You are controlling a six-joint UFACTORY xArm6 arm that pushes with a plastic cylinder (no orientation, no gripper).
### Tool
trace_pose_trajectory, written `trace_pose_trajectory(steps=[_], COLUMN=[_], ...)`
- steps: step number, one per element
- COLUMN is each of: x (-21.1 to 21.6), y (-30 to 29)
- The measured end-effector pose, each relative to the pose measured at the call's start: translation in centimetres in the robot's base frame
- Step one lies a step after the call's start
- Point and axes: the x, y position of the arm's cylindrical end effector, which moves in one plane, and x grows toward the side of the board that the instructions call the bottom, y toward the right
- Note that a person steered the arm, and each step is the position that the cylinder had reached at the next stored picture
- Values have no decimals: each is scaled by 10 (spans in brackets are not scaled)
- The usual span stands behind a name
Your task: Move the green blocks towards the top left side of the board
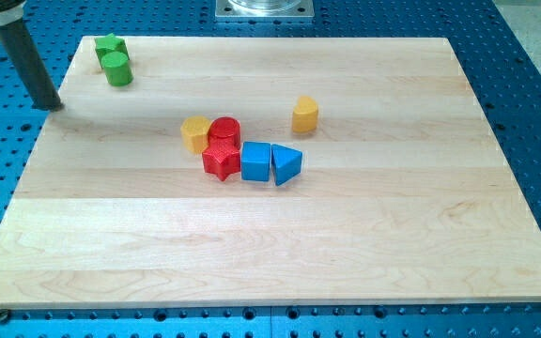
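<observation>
Two green blocks sit at the top left corner of the pale wooden board (364,235). The green star-shaped block (110,45) is nearest the corner; the green cylinder (116,69) is just below it toward the view's bottom, touching or nearly so, can't tell which. Both are solid bright green with matte faces. The cylinder stands upright, its round top visible.

No pincer on this arm, only a straight dark rod, so there is nothing to open, close or hold. The rod's tip (54,106) rests at the board's left edge, below and to the left of the green pair, near but apart from them.

Mid-board cluster, well apart from the greens: yellow block with angled faces (194,134), red cylinder (224,130) touching it on the right, red star-shaped block (221,161) just below, blue cube (255,161) beside that, blue wedge-shaped block (285,165) against the cube's right. A second yellow block (305,115) sits alone up and to the right of the cluster.

Board lies on a blue perforated counter (533,75).
</observation>
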Motion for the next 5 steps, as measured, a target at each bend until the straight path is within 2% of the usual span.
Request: trace_pose_trajectory(steps=[1,2,3,4,5], x=[-7,-28,-38,-38,-14], y=[47,21,50,80,107])
